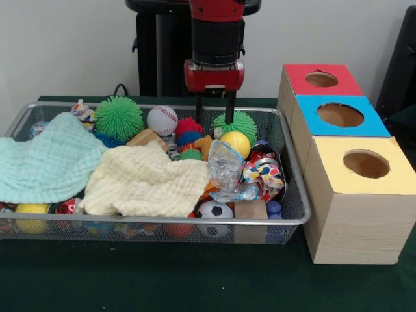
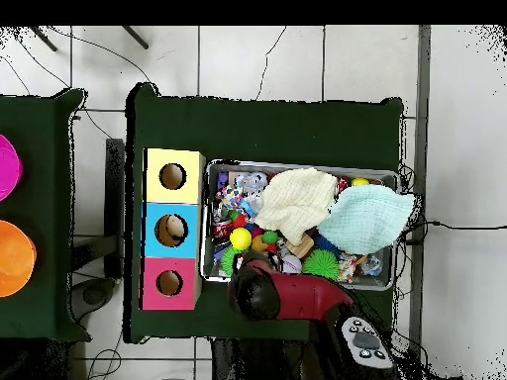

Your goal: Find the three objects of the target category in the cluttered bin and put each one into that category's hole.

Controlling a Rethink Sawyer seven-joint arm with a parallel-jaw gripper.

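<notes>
Nearest me in the front view, along the front wall of the wire bin (image 1: pixel 296 218), sit a soccer-patterned ball (image 1: pixel 214 211) and a yellow ball (image 1: pixel 31 216), hard-looking and round — I'd expect both to roll or squirt out of a pinch unless taken square across the middle. Over them lie a cream cloth (image 1: pixel 148 181) and a pale green cloth (image 1: pixel 49 162), limp and light, covering much of the pile; anything beneath is hidden from me. Further in, crumpled clear plastic (image 1: pixel 225 166) looks slippery and springy. Behind it a smooth yellow ball (image 1: pixel 235 143), then a baseball (image 1: pixel 162 119) and two spiky green balls (image 1: pixel 119 117) — soft, squashy, probably easy to grip through the spines. The gripper (image 1: pixel 215 112) hangs over the bin's back edge, fingers apart and holding nothing. Which category is wanted I can't tell; the three boxes with holes — yellow (image 1: pixel 364 164), blue (image 1: pixel 340 115), red (image 1: pixel 321 79) — stand beside the bin.
</notes>
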